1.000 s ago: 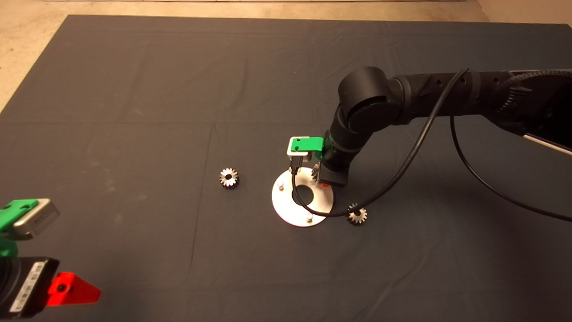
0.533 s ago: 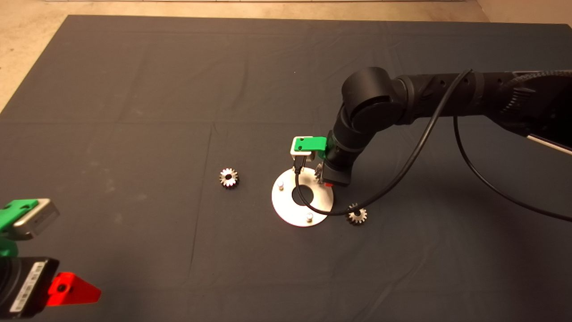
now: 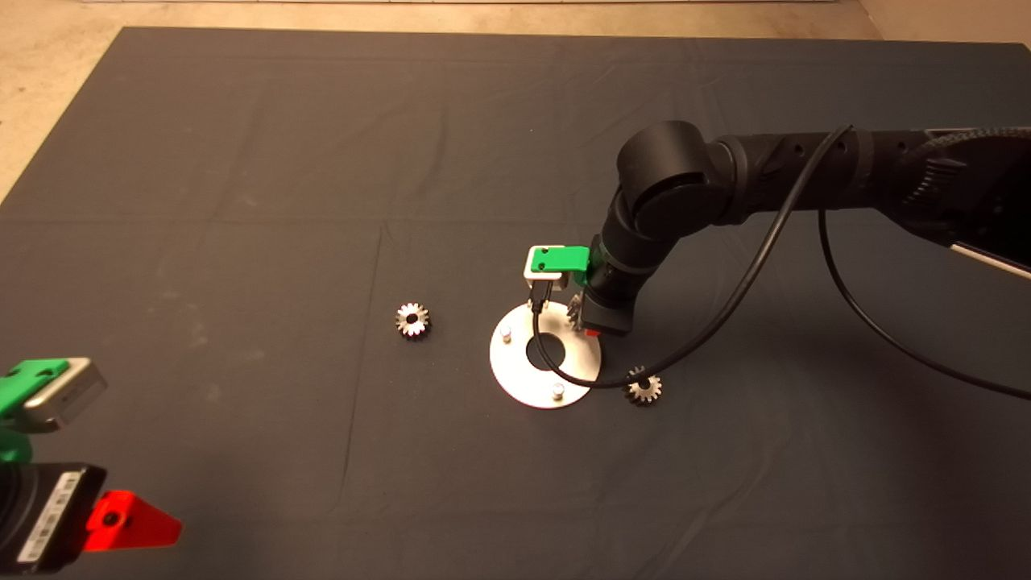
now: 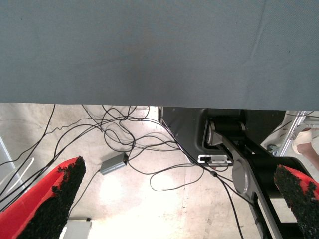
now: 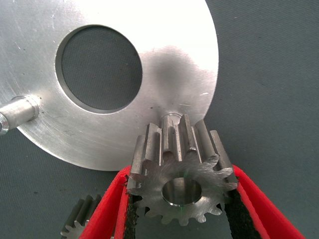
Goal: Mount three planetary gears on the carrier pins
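The white disc (image 3: 523,379) lies mid-mat with two carrier pins (image 3: 506,331) (image 3: 557,391) bare. My right gripper (image 3: 585,319) hangs over the disc's far right edge, shut on a planetary gear (image 5: 182,172). In the right wrist view that gear sits tilted just above the third pin (image 5: 172,118), not down on it. A second gear (image 3: 412,320) lies flat on the mat left of the disc. The third gear (image 3: 643,388) lies off the disc's right edge. My left gripper (image 4: 174,209) is parked at the lower left, open and holding nothing.
The right arm's black cable (image 3: 564,374) loops down across the disc and over the mat beside the right-hand gear. The left wrist view shows the mat's edge, floor cables (image 4: 129,149) and a dark machine base (image 4: 234,149).
The right gripper with its gear shifted slightly right and away over the disc's edge a second ago, then held still. The loose gears and the left arm have not moved.
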### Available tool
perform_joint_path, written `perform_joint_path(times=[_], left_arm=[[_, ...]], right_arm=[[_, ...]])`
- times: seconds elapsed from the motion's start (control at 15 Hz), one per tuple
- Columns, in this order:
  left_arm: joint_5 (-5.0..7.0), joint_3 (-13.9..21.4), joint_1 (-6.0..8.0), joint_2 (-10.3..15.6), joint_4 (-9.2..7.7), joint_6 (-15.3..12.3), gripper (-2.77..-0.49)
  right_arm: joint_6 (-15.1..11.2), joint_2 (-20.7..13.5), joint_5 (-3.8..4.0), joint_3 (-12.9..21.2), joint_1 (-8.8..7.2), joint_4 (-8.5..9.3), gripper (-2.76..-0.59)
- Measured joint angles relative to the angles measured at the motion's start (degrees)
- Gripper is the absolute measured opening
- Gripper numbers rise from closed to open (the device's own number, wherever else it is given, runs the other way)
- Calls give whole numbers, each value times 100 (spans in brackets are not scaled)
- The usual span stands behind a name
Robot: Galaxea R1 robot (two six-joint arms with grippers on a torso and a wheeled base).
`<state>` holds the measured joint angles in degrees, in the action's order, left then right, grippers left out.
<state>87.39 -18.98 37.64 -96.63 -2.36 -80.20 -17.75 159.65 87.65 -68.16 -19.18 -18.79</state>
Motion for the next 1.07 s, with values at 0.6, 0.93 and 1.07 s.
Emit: perform_joint_path(times=[0.6,0.93,1.07], left_arm=[[0,0,-1,0,0,1,-51],[0,0,0,0,0,0,-51],[0,0,-7,0,0,0,-51]], right_arm=[[19,-17,2,7,79,0,-231],[17,-16,0,0,79,-6,-231],[17,-14,2,0,79,-8,-231]])
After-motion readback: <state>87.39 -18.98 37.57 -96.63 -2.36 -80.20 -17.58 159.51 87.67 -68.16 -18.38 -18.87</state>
